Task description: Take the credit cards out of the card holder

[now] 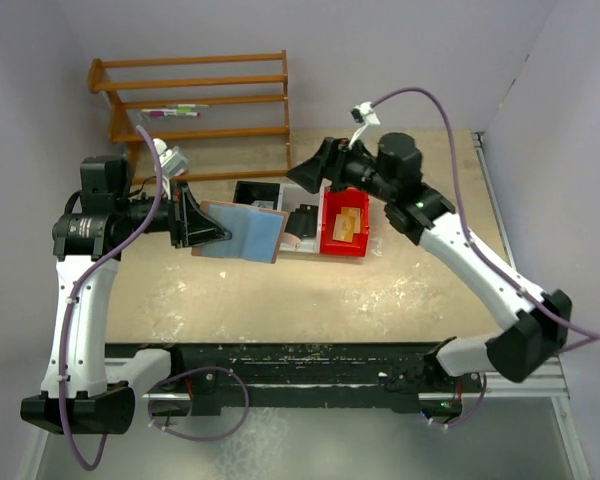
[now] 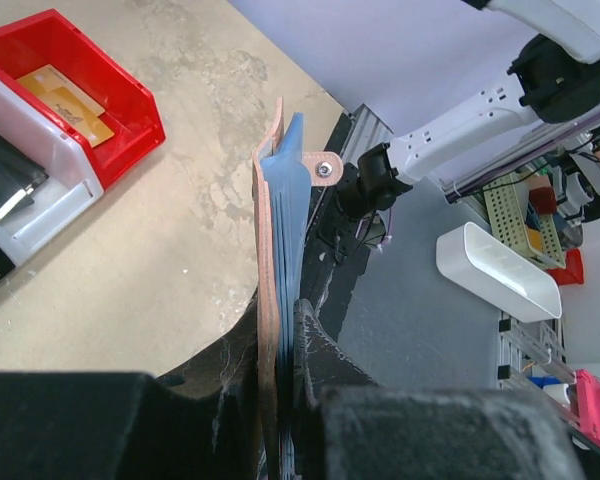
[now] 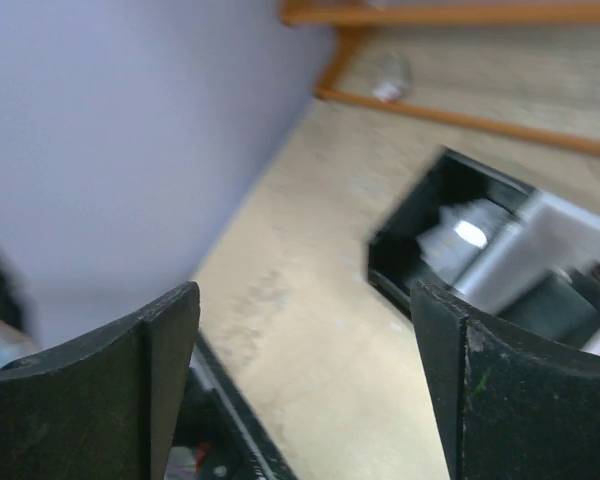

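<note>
Wallet clamped in left claw, centre-left, raised and spread open for access. Nothing between wide-apart jaws of right claw, upper centre. Yellow card in red bin, evidently drop spot.

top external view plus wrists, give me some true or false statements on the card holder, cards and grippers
1. The left gripper is shut on the card holder. True.
2. The right gripper grips a card. False: it is open and empty.
3. A golden-yellow card lies in the red bin. True.
4. The card holder lies flat on the table. False: it is held up in the air, blue lining showing.
</note>
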Motion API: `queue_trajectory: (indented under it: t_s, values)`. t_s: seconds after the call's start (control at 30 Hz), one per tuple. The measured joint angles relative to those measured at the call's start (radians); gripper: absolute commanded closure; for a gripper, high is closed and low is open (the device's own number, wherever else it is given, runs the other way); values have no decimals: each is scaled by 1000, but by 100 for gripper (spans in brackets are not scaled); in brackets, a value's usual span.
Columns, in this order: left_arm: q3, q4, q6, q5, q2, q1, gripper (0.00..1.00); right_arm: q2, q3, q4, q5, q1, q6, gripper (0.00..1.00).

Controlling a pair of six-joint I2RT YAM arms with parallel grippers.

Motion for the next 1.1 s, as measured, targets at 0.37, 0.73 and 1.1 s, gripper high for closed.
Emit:
queue_trajectory:
  t_s: [0.37,0.73,1.1]
  values:
    - [0,0,1,54,-4,0,98,-55,9,231,-267,198,39,0]
    - [0,-43,52,107,-6,0,97,50,71,164,-271,295,-29,48]
    - [5,-64,71,178,-4,-1,49,8,32,229,-372,301,16,99]
